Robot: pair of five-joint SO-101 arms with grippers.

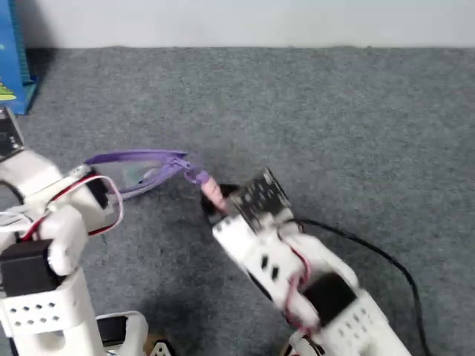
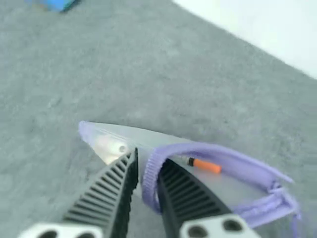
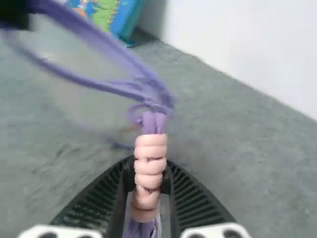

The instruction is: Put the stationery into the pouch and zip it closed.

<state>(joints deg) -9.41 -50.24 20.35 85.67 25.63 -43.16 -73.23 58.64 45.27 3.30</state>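
While my left pincer [image 2: 148, 162] is clamped narrow on the purple rim of the pouch [image 1: 141, 174], my right pincer [image 3: 147, 171] is closed round the zip pull [image 3: 149, 148], so the pouch is strung between my two arms over the grey table [image 1: 334, 119].

The pouch is clear plastic with a purple band along its mouth. In the right wrist view the two purple edges stand apart and run together at the pull. The pull is a pink, knobbly braid on a purple tab, gripped upright between my right fingers.

I count one pouch, one pull, and two things showing through the clear wall in the left wrist view: an orange piece [image 2: 205, 165] just beside the rim and a pale piece [image 2: 113, 147] near the far corner. What they are I cannot tell.

From the high view the pouch's long axis runs across the table from my left arm to my right, its zip end pointing at my right pincer. One blue box [image 1: 13, 67] stands at the far left edge of the table, well apart.
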